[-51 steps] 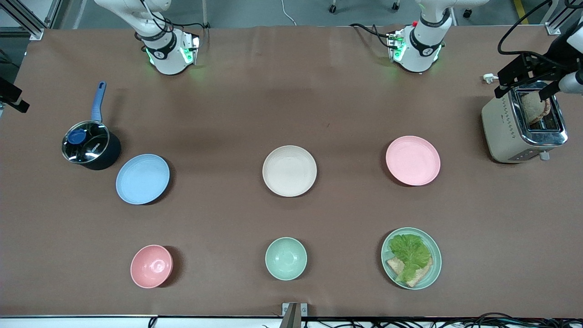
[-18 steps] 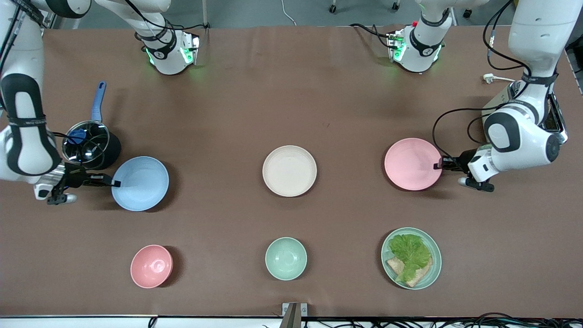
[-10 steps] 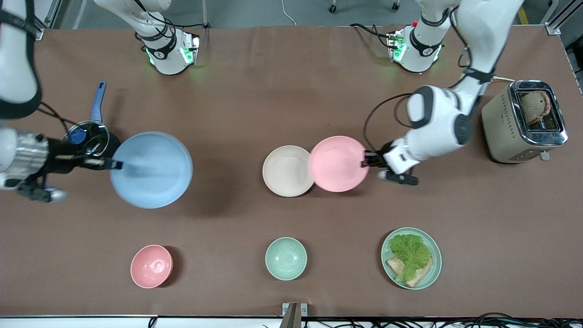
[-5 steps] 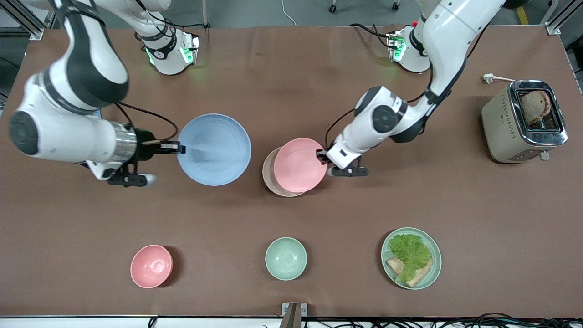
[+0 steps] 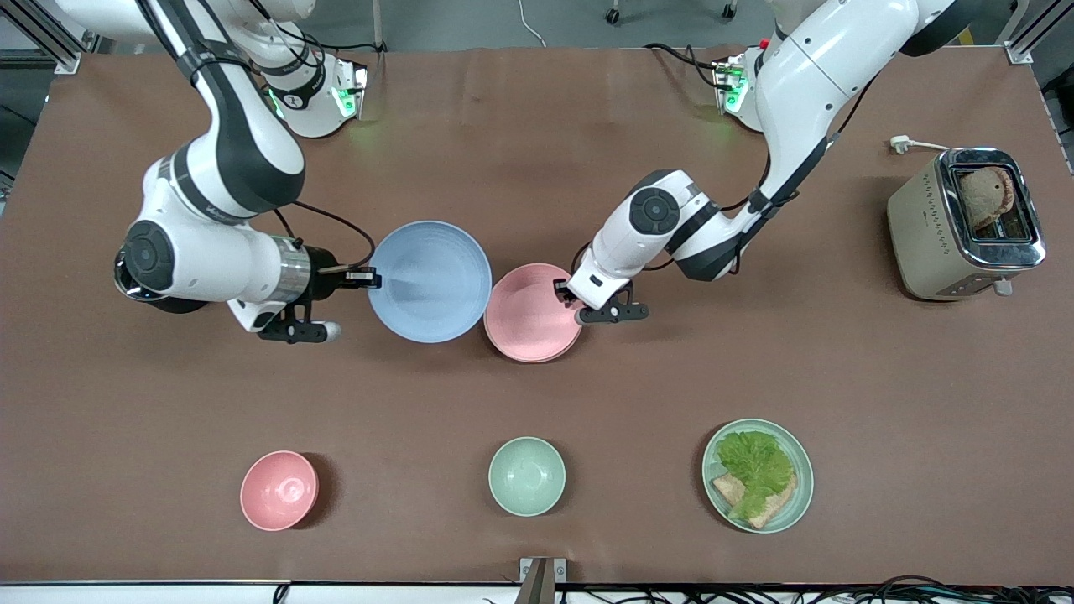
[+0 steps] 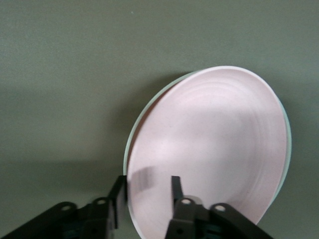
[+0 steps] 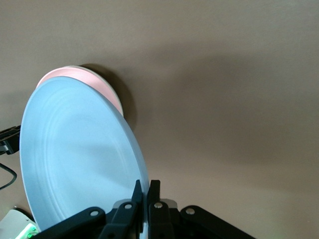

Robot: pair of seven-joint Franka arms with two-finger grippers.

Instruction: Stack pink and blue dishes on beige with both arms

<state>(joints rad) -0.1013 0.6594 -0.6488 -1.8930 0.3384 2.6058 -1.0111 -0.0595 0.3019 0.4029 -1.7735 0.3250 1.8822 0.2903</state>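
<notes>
The pink plate (image 5: pixel 531 313) lies at the table's centre on the beige plate (image 6: pixel 130 147), of which only a thin rim shows beneath it in the left wrist view. The left gripper (image 5: pixel 560 289) sits at the pink plate's 2 o'clock edge with its jaws parted, one finger (image 6: pixel 175 188) over the plate and the other outside the rim – not clamped. The blue plate (image 5: pixel 430 281) is pinched by its 9 o'clock rim in the closed right gripper (image 5: pixel 370 278) and held in the air, its 3 o'clock edge overlapping the pink plate.

Nearer the front camera stand a pink bowl (image 5: pixel 279 490) and a mint-green bowl (image 5: pixel 527 476), both empty, and a mint-green plate (image 5: pixel 758 475) carrying lettuce and bread. The toaster (image 5: pixel 965 224) at the left arm's end holds a slice of bread.

The left arm (image 5: pixel 780 117) bends down from its base to the stack – the right arm (image 5: pixel 220 184) curls round and reaches level toward the centre.
</notes>
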